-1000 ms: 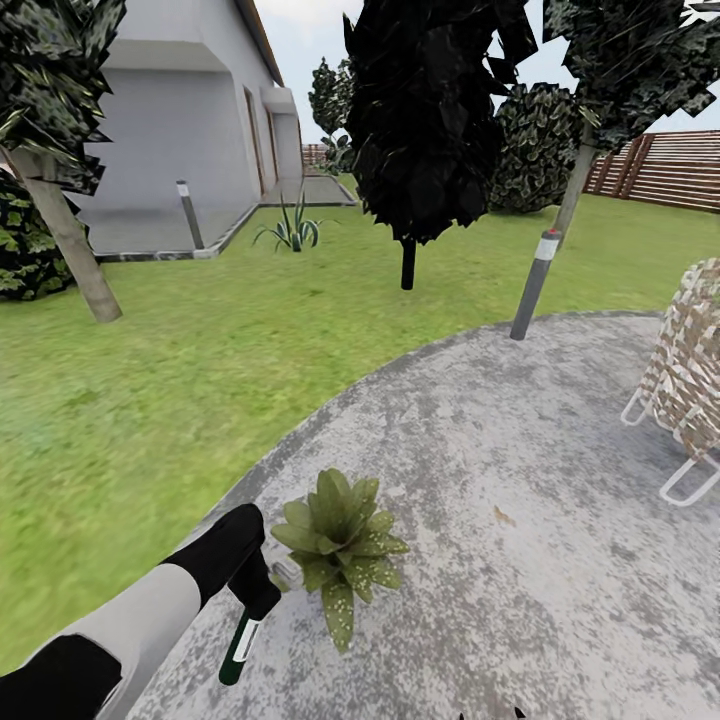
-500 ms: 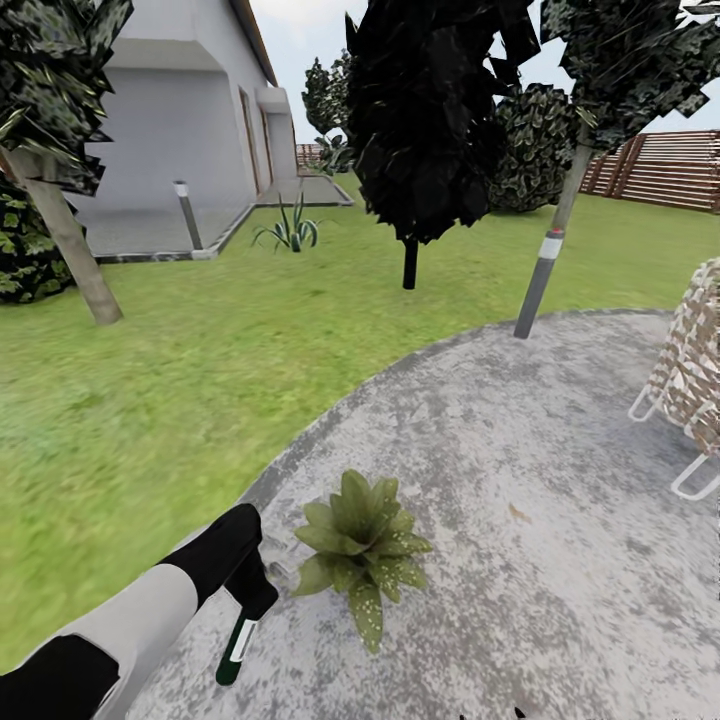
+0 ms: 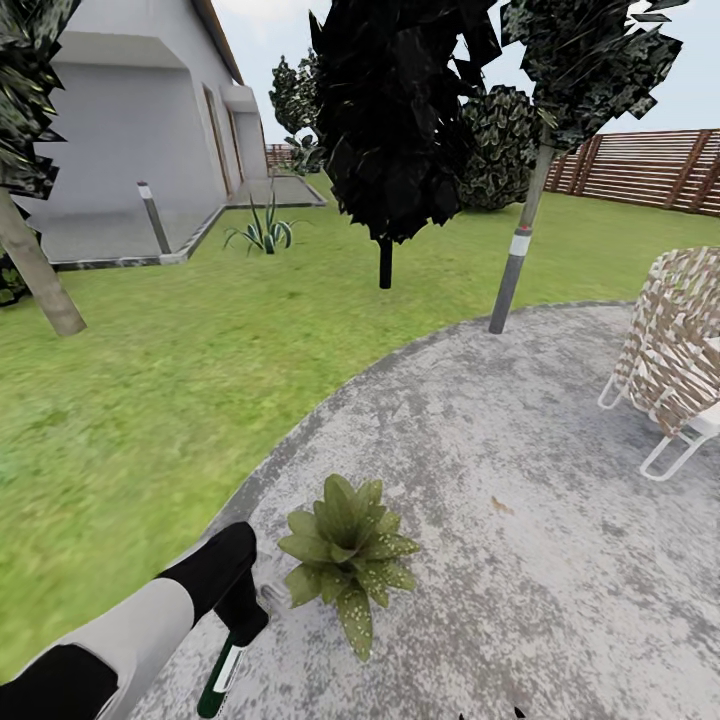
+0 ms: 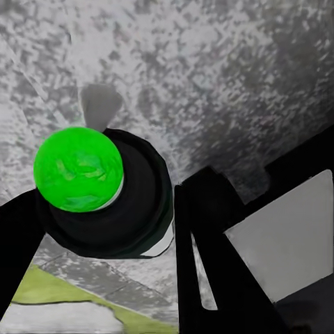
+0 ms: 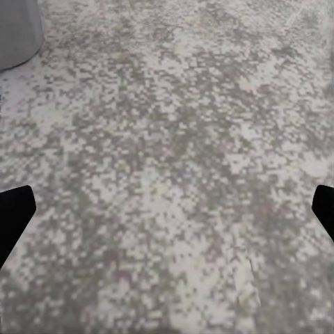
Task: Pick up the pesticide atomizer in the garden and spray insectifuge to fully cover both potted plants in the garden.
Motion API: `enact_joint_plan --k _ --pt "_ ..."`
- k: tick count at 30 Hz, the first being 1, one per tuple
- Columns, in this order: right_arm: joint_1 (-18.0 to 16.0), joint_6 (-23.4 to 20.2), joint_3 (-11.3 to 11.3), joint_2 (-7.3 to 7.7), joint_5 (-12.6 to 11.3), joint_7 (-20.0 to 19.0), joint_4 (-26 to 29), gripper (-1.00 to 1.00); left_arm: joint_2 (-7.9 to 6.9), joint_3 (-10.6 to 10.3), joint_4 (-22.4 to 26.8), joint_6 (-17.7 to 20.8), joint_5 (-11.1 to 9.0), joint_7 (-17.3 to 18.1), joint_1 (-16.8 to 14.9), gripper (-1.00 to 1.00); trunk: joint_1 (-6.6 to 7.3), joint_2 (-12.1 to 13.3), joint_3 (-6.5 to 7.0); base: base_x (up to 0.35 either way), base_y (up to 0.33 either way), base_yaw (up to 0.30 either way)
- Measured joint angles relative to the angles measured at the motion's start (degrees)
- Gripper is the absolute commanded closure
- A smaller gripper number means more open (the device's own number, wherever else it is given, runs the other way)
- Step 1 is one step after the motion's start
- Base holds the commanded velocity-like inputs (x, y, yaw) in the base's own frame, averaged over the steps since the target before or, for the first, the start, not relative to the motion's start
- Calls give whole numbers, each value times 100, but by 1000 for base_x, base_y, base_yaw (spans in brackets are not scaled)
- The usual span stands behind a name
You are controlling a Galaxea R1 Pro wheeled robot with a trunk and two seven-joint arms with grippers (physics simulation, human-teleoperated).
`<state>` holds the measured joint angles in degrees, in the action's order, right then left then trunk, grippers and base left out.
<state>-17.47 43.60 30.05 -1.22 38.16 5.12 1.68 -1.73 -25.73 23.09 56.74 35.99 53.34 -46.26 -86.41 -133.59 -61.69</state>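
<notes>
Head view: the left gripper point(image 3: 243, 612) sits at the lower left of the frame, clamped on the pesticide atomizer point(image 3: 221, 677), which hangs below it with its green body and white label band pointing down toward the patio point(image 3: 520, 520). Just right of it, lower centre, stands one potted plant point(image 3: 345, 553), the broad rosette with pale-speckled leaves, apart from the bottle. A faint grey cone of spray is visible. A grey bollard lamp point(image 3: 508, 280) stands at the patio edge, upper right of centre; a woven chair point(image 3: 672, 350) is at the right edge.

Left wrist view: the bottle's bright green round end point(image 4: 78, 168) fills centre left, with dark fingers point(image 4: 216, 264) on either side of it and mottled paving behind.

Right wrist view: the right gripper's dark fingertips point(image 5: 14, 212) show at the far left and right edges, spread wide with nothing between them, over bare paving.

Judgement: pick-up appears done; spraying of this plant looks under way, and the second plant remains to be found.
</notes>
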Motion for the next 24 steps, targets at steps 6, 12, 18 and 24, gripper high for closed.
enact_joint_plan --k 6,12,18,24 --pt "0 0 7 0 0 3 1 -100 -9 112 49 3 -81 -348 73 100 0 0 0 0 0 0" --pt "0 0 7 8 0 5 1 -100 -9 545 84 -35 -85 -331 74 100 0 0 0 -4 0 0" --pt "0 -1 7 9 0 6 1 -100 -5 652 97 -49 -81 -369 73 100 -3 0 0 -232 122 0" --pt "0 0 7 9 0 7 1 -100 -17 657 100 -44 -73 -383 74 100 0 0 0 -42 171 0"
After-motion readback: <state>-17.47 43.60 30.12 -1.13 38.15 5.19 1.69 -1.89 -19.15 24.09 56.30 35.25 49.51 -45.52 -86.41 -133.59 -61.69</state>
